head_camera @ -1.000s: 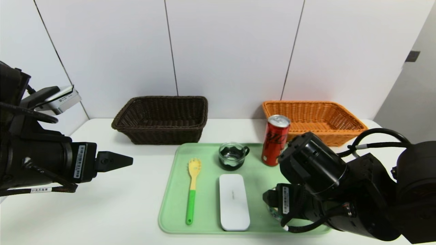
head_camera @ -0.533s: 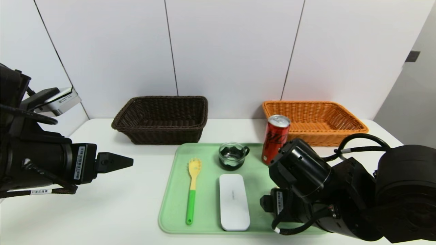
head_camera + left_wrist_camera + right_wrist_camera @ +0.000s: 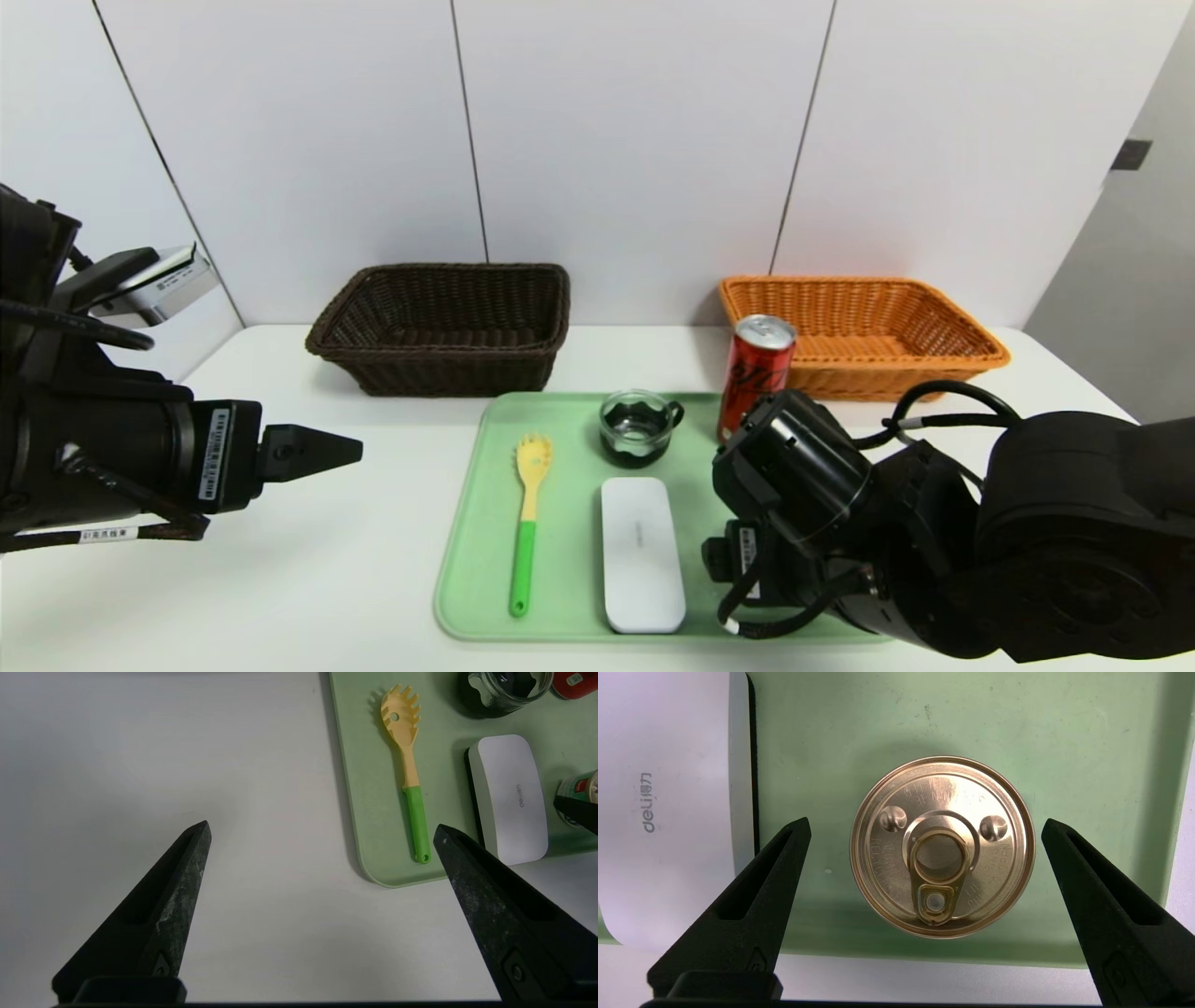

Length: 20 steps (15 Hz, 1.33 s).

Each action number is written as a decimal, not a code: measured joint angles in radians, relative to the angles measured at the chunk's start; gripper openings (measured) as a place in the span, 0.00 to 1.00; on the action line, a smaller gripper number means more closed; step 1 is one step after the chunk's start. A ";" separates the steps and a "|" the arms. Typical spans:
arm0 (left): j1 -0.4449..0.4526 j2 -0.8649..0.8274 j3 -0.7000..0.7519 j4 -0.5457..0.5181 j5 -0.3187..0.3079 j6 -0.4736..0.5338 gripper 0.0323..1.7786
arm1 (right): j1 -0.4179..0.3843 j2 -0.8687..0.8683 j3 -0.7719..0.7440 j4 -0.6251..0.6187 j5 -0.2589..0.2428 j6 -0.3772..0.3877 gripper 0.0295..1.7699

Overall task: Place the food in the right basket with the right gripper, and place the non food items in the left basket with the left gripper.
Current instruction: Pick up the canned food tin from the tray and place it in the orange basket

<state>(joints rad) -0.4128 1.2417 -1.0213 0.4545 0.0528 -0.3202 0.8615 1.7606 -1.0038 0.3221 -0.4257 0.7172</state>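
My right end effector (image 3: 924, 830) gapes wide over the short round gold-lidded tin (image 3: 942, 845), holding nothing; my arm hides that tin in the head view. My left end effector (image 3: 322, 830) is open, empty.

Pale green tray (image 3: 476, 523) on white table (image 3: 308, 560); white panelled wall (image 3: 635, 140) behind.

Red can (image 3: 756, 373) upright, gold-lidded tin (image 3: 942, 845), spoon (image 3: 527, 518), cup (image 3: 637, 427), case (image 3: 640, 553) on tray

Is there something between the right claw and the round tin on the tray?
Nothing visible does. The open right claw hangs above the round tin, one finger to each side, with bare tray around it.
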 joint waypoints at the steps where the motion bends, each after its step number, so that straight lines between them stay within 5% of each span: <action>1: 0.000 0.000 0.001 0.000 0.000 0.000 0.95 | 0.000 0.001 0.001 -0.004 0.000 -0.001 0.97; 17: 0.000 -0.007 0.029 -0.001 -0.004 0.000 0.95 | -0.010 0.039 0.014 -0.044 -0.024 -0.014 0.97; 20: 0.000 -0.007 0.030 0.000 -0.010 0.000 0.95 | -0.012 0.043 0.018 -0.063 -0.024 -0.014 0.72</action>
<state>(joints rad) -0.4126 1.2349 -0.9915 0.4545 0.0423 -0.3202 0.8496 1.8034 -0.9857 0.2596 -0.4498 0.7028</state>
